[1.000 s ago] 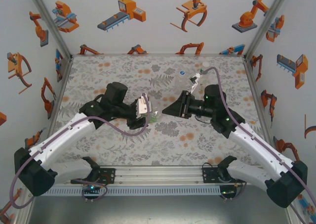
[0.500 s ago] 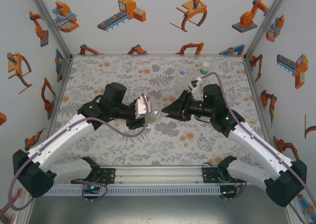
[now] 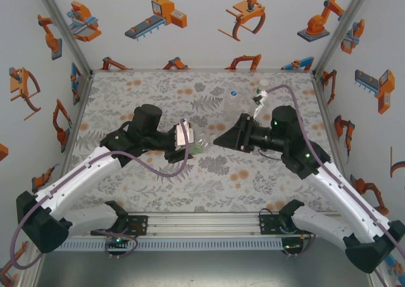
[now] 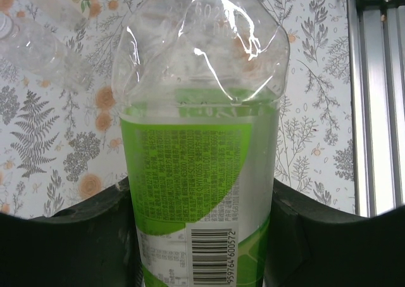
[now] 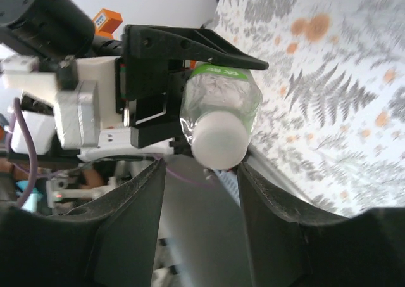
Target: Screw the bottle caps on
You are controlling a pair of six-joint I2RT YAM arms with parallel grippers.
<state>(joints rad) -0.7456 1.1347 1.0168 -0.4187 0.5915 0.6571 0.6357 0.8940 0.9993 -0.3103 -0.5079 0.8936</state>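
My left gripper pinches the green-banded bottle level above the table, pale cap seated, my right gripper parted just off it; tightness unconfirmed, blue-capped bottle at the back appears done

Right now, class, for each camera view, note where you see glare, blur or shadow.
Left wrist: white glare streaks across the clear shoulder of the bottle, its label print sharp. Right wrist: the pale cap is washed out and featureless, the near fingers dark and soft. Top external: even light, only faint shadows on the table.
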